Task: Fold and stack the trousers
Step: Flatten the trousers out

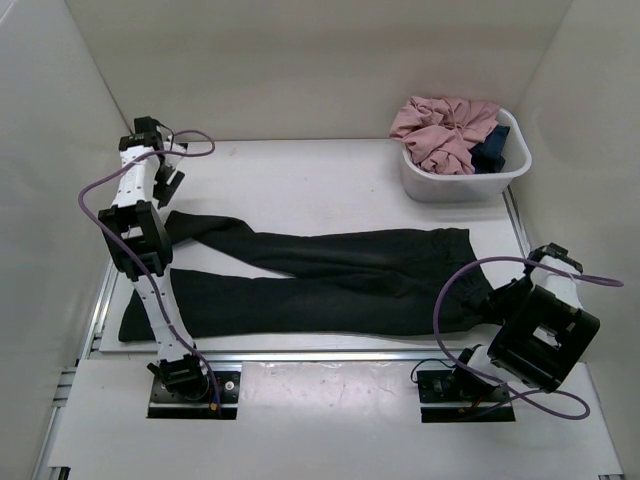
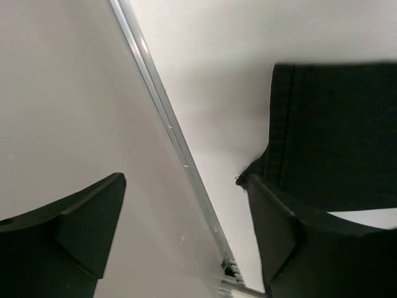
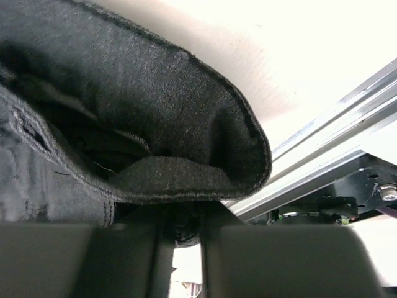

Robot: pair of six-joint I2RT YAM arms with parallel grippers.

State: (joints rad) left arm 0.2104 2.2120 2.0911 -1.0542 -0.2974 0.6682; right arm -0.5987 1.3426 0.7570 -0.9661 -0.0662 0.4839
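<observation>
Left gripper (image 2: 185, 184) spread above table (image 2: 205, 62) | right gripper (image 3: 183, 220) pinching trousers (image 1: 330, 280) at waistband

L arm (image 1: 140, 235) is raised from its base and stretched toward the far-L side, bent at the elbow, w/ the wrist turned down. L gripper (image 2: 184, 181) is held open, fingers (image 2: 74, 230) spread wide w/ nothing btwn them. R arm (image 1: 540, 335) is folded low and compact beside its base, forearm angled inward. R gripper (image 3: 182, 233) is set low, jaws brought nearly together w/ only a thin slit left, and a fold of the trousers (image 3: 155, 112) is pinched there.
</observation>
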